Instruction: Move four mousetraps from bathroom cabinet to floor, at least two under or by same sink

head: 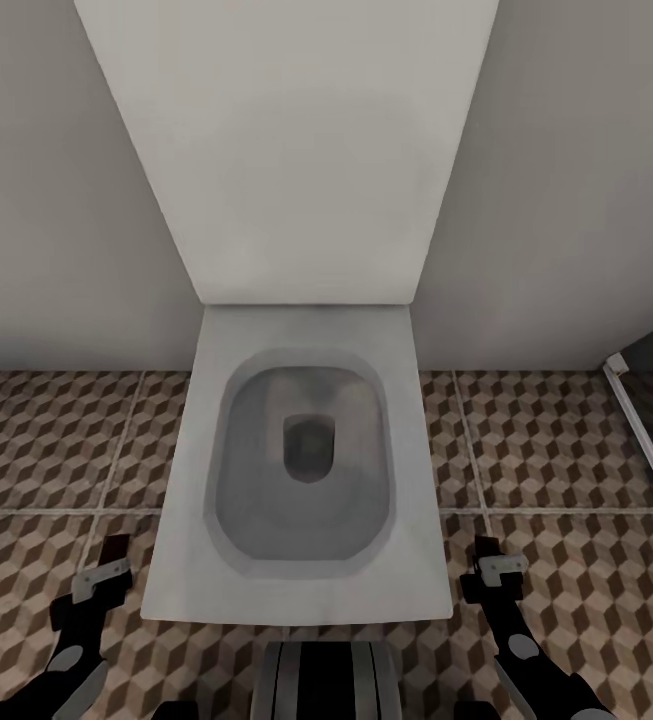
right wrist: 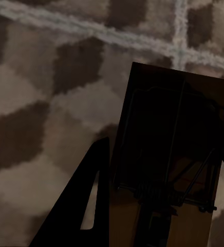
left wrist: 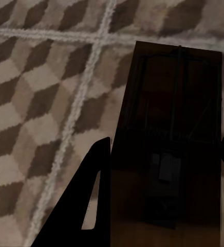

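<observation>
Each of my grippers is shut on a mousetrap. In the head view my left gripper [head: 103,572] hangs low at the left, and a dark-brown mousetrap [head: 115,549] sticks out past its fingers. At the right, my right gripper [head: 493,566] holds another mousetrap [head: 485,546]. The left wrist view has a mousetrap [left wrist: 168,103] with its wire parts clamped in the left gripper [left wrist: 166,146], above the bathroom floor [left wrist: 35,103]. Over the cube-patterned bathroom floor [right wrist: 45,103] in the right wrist view, a mousetrap [right wrist: 173,113] sits in the right gripper [right wrist: 166,146]. The cabinet and the sink are out of view.
A white toilet [head: 191,500] with its lid [head: 296,150] raised stands straight ahead between my arms, against a pale wall. A white-edged dark frame [head: 646,430] runs along the floor at the far right. Tiled floor [head: 46,440] lies on both sides of the toilet.
</observation>
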Available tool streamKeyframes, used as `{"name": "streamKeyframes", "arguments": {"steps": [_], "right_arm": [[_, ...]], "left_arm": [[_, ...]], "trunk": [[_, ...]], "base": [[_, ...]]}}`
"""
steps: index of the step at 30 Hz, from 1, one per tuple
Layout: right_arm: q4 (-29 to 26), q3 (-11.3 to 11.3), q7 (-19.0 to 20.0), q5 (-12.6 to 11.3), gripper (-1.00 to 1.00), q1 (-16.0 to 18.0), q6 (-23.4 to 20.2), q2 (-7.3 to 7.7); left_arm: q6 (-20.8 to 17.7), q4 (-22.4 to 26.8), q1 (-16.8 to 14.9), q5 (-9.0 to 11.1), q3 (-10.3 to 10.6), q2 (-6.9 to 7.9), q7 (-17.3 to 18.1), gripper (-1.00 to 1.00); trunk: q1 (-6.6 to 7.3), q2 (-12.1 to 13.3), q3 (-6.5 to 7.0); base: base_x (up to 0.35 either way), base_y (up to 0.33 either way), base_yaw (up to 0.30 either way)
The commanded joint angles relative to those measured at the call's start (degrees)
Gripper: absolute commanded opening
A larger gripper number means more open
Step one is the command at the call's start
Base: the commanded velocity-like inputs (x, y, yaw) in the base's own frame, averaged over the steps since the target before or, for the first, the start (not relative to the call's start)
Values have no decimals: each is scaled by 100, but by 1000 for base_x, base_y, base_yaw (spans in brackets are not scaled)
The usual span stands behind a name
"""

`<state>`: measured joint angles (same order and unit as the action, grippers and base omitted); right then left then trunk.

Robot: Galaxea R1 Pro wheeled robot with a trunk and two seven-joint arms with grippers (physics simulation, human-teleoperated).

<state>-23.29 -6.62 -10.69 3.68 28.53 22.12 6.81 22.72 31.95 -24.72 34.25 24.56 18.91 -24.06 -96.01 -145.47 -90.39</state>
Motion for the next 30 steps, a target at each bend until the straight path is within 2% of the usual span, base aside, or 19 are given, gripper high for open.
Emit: {"name": "streamKeyframes", "arguments": {"steps": [1,27,30], "right_arm": [[3,-32,-38,28,-100,3,3,4],[0,-35,-38,36,-100,0,3,4],[0,-33,-38,36,-100,2,3,4]], "left_arm": [[17,4,-5,24,42,8,-65,-100],[18,4,-3,25,13,-9,-64,-100],[16,4,-5,23,14,-15,-65,-100]], "trunk": [[1,-1,-3],[1,-1,-3],[-7,-5,-70]], "base": [[0,0,0],[0,0,0],[0,0,0]]}}
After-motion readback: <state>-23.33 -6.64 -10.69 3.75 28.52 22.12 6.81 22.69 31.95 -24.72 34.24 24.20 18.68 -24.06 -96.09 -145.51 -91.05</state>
